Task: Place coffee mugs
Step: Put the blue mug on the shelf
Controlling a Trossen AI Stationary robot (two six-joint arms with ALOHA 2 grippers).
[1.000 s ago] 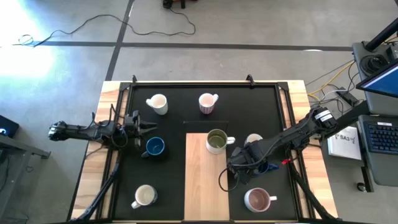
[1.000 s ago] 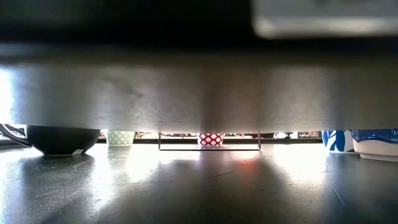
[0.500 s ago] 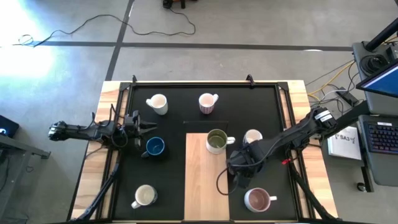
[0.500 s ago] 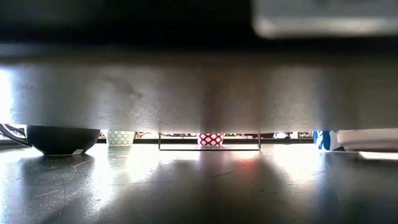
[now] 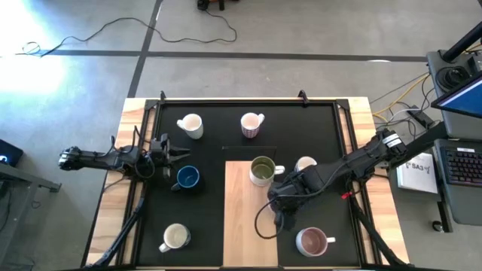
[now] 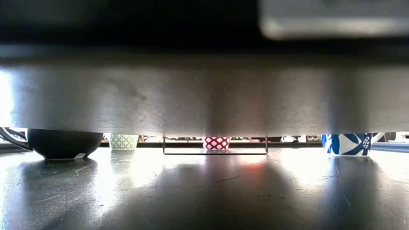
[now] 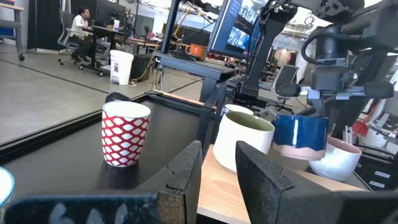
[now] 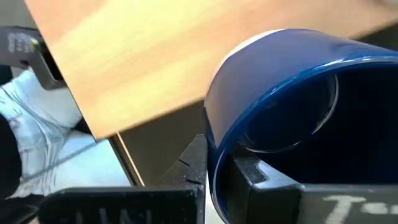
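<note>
**Right arm carries a blue mug toward the wooden board**

The black table mat (image 5: pixel 316 120) fills the high view, with a pale wooden board (image 5: pixel 248 226) lying down its middle and an olive green ceramic mug (image 5: pixel 262 171) standing at the board's far end. Around it on the mat stand a cream mug (image 5: pixel 190 125), a pink-patterned mug (image 5: pixel 251 124), a dark blue mug (image 5: pixel 187 178), a white mug (image 5: pixel 175 237), a white mug with a maroon-pink inside (image 5: pixel 311 242) and another white mug (image 5: pixel 306 164) partly behind the right arm.

From above, the right gripper (image 5: pixel 290 200) hides its load. The right wrist view shows it: the fingers (image 8: pixel 249 174) are pinched over the rim of a glossy dark blue ceramic mug (image 8: pixel 298 106), above the board's edge. The left wrist view shows that mug (image 7: pixel 301 134) hanging clear of the table, just beside the olive one. The low view shows a blue-and-white patterned mug base (image 6: pixel 346 144).

The left gripper (image 5: pixel 172 156) waits just beside the other blue mug, its fingers (image 7: pixel 186 171) partly apart around nothing.

A second ago the right gripper sat nearer the mat's right side; it has since drawn toward the board.
</note>
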